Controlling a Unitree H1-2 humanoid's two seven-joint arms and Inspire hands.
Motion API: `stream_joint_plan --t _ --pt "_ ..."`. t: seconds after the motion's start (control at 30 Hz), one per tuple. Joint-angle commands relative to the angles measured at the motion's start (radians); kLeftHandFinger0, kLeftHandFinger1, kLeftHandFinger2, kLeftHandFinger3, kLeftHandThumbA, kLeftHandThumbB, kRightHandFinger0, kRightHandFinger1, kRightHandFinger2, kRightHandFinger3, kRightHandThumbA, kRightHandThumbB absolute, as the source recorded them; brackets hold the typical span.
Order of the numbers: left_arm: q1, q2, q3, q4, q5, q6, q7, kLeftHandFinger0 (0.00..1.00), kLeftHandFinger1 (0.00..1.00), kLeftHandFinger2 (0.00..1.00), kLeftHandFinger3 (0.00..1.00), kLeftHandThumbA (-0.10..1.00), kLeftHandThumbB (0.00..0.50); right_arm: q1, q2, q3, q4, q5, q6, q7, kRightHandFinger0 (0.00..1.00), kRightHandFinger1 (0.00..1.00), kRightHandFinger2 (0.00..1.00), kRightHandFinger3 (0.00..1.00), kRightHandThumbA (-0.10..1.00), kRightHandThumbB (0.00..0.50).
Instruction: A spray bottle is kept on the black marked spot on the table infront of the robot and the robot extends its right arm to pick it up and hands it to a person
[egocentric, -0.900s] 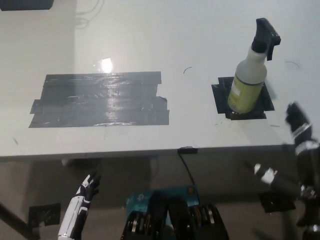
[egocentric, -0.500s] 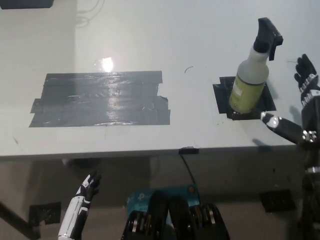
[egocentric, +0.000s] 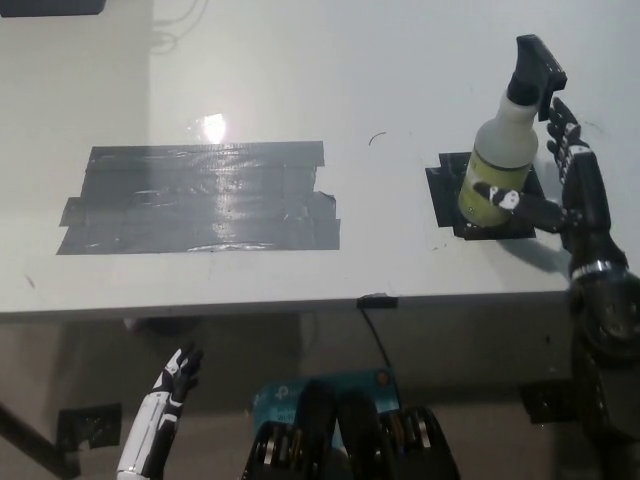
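Note:
A spray bottle (egocentric: 500, 160) with a black trigger head, pale body and yellow-green label stands upright on a black tape square (egocentric: 446, 192) at the table's right. My black right hand (egocentric: 565, 185) is at the bottle's right side, fingers apart. Its thumb reaches across the label and the other fingers rise beside the trigger head. The hand is not closed around the bottle. My white left hand (egocentric: 170, 385) rests low at the lower left, below the table edge, fingers apart and empty.
A large patch of dark grey tape (egocentric: 200, 198) covers the white table's (egocentric: 300, 80) left middle. A small black clip (egocentric: 375, 300) sits on the table's front edge, a cable hanging from it. Floor shows below the edge.
My right hand has come down a little and moved left to the bottle's side, thumb now in front of the label. The bottle and my left hand stay put.

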Motion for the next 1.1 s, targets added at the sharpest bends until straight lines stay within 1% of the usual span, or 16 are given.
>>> stream_joint_plan --t 0.0,0.17,0.3,0.47,0.6,0.63,0.67,0.73,0.77,0.8,0.83,0.87,0.9,0.93,1.0,1.07 --pt "-0.007 0.003 0.004 -0.018 0.010 -0.023 0.007 1.00 1.00 1.00 1.00 1.00 0.324 -0.099 -0.007 0.011 0.053 -0.012 0.000 -0.029 1.00 1.00 1.00 1.00 1.00 0.353" --pt "-0.007 0.002 0.006 -0.027 0.004 -0.015 0.005 1.00 1.00 1.00 1.00 1.00 0.323 -0.147 -0.002 0.037 0.104 -0.036 0.036 -0.036 1.00 1.00 1.00 1.00 1.00 0.384" --pt "-0.009 0.000 0.003 -0.025 0.011 -0.027 0.008 1.00 1.00 1.00 1.00 1.00 0.314 -0.191 0.000 0.053 0.212 -0.045 -0.003 -0.053 1.00 1.00 1.00 1.00 1.00 0.333" --pt "-0.015 0.002 0.004 -0.029 0.004 -0.022 0.002 1.00 1.00 1.00 1.00 1.00 0.319 -0.240 -0.001 0.057 0.341 -0.035 -0.038 -0.062 1.00 1.00 1.00 1.00 1.00 0.362" --pt "-0.022 0.003 0.005 -0.033 0.018 -0.020 0.010 1.00 1.00 1.00 1.00 1.00 0.321 -0.263 -0.004 0.055 0.471 -0.016 -0.062 -0.054 1.00 1.00 1.00 1.00 1.00 0.411" --pt "-0.023 0.003 0.005 -0.034 0.018 -0.019 0.010 1.00 1.00 1.00 1.00 1.00 0.321 -0.268 -0.004 0.053 0.491 -0.013 -0.070 -0.056 1.00 1.00 1.00 1.00 1.00 0.413" --pt "-0.022 0.003 0.005 -0.035 0.019 -0.019 0.010 1.00 1.00 1.00 1.00 1.00 0.313 -0.272 0.002 0.036 0.515 0.007 -0.089 -0.061 1.00 1.00 1.00 1.00 0.99 0.389" --pt "-0.024 0.004 0.005 -0.035 0.015 -0.018 0.007 1.00 1.00 1.00 1.00 1.00 0.310 -0.280 0.002 0.032 0.541 -0.002 -0.093 -0.097 1.00 0.96 1.00 1.00 0.68 0.330" --pt "-0.023 0.004 0.005 -0.035 0.014 -0.019 0.006 1.00 1.00 1.00 1.00 1.00 0.310 -0.282 0.002 0.033 0.545 -0.007 -0.092 -0.105 1.00 0.96 1.00 1.00 0.68 0.330" --pt "-0.025 0.004 0.005 -0.034 0.015 -0.022 0.006 1.00 1.00 1.00 1.00 1.00 0.310 -0.291 0.010 0.022 0.543 -0.019 -0.048 -0.167 0.42 0.52 0.66 0.83 0.29 0.303" --pt "-0.026 0.005 0.005 -0.034 0.016 -0.023 0.006 1.00 1.00 1.00 1.00 1.00 0.310 -0.296 0.012 0.019 0.547 -0.029 -0.051 -0.205 0.18 0.29 0.41 0.56 0.12 0.258" --pt "-0.027 0.006 0.005 -0.034 0.018 -0.022 0.006 1.00 1.00 1.00 1.00 1.00 0.310 -0.298 0.014 0.018 0.551 -0.034 -0.066 -0.228 0.08 0.27 0.46 0.54 0.03 0.272" --pt "-0.027 0.006 0.005 -0.034 0.019 -0.022 0.006 1.00 1.00 1.00 1.00 1.00 0.308 -0.298 0.015 0.018 0.553 -0.037 -0.081 -0.241 0.03 0.24 0.48 0.48 -0.05 0.269" --pt "-0.027 0.005 0.005 -0.035 0.021 -0.022 0.008 1.00 1.00 1.00 1.00 1.00 0.308 -0.298 0.016 0.018 0.554 -0.043 -0.106 -0.260 0.00 0.28 0.57 0.50 -0.07 0.247" --pt "-0.026 0.005 0.003 -0.037 0.026 -0.025 0.009 1.00 1.00 1.00 1.00 1.00 0.298 -0.292 0.021 0.019 0.514 -0.050 -0.128 -0.285 0.00 0.33 0.67 0.60 -0.06 0.184" --pt "-0.033 0.006 0.006 -0.036 0.020 -0.017 0.006 1.00 1.00 1.00 1.00 1.00 0.298 -0.287 0.025 0.019 0.457 -0.047 -0.121 -0.282 0.01 0.35 0.70 0.63 -0.06 0.162"
